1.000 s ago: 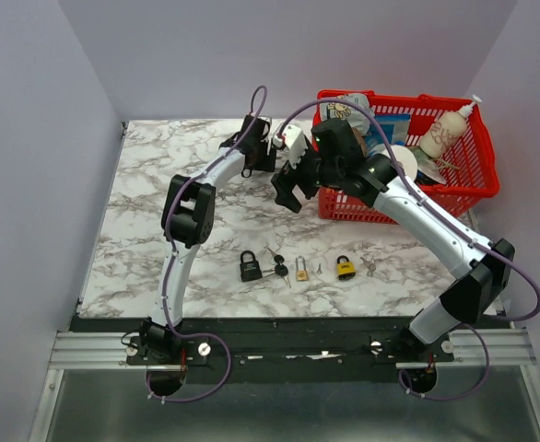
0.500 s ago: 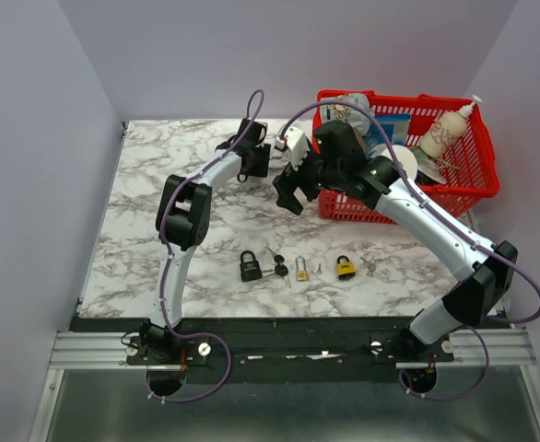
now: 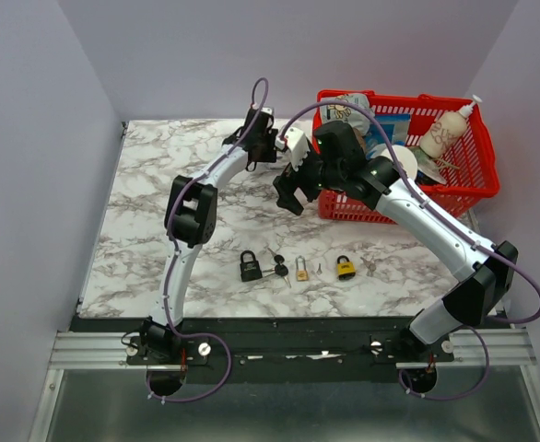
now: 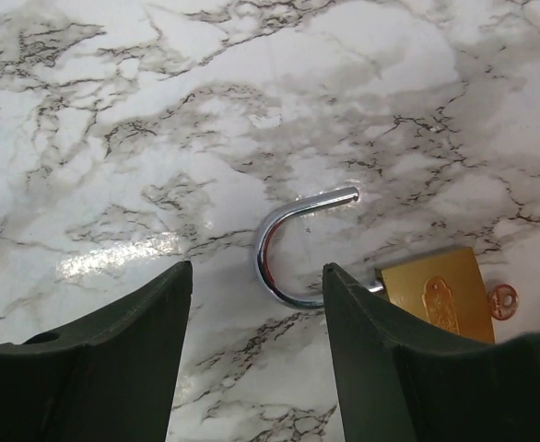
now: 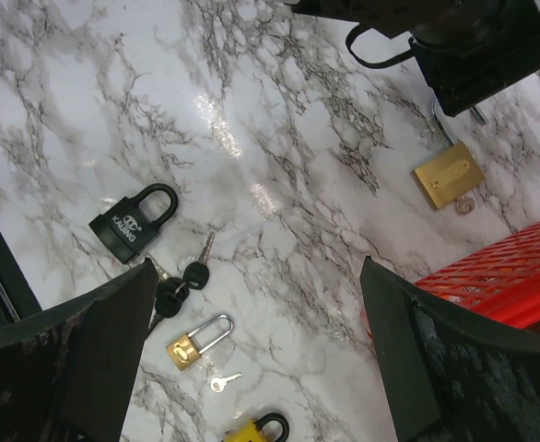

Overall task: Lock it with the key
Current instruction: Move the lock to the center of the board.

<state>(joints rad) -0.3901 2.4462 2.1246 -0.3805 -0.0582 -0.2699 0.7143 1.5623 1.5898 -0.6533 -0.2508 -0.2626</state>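
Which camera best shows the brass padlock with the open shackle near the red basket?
Left wrist: the brass padlock is close up, its swung-open shackle clear. Right wrist shows its body small, the shackle mostly hidden under the left arm. The top external view does not show it clearly.

The left jaws cover part of the brass padlock (image 4: 433,293) and key (image 4: 502,300).

Left arm (image 3: 189,207) stretched far forward, elbow bent midway, wrist tilted down. Left end effector (image 4: 256,269) hovered low, fingers (image 4: 113,359) spread, nothing gripped. Right arm (image 3: 436,230) arched forward and leftward from base. Right end effector (image 5: 258,265) held higher, fingers (image 5: 86,359) wide apart, empty, facing down.
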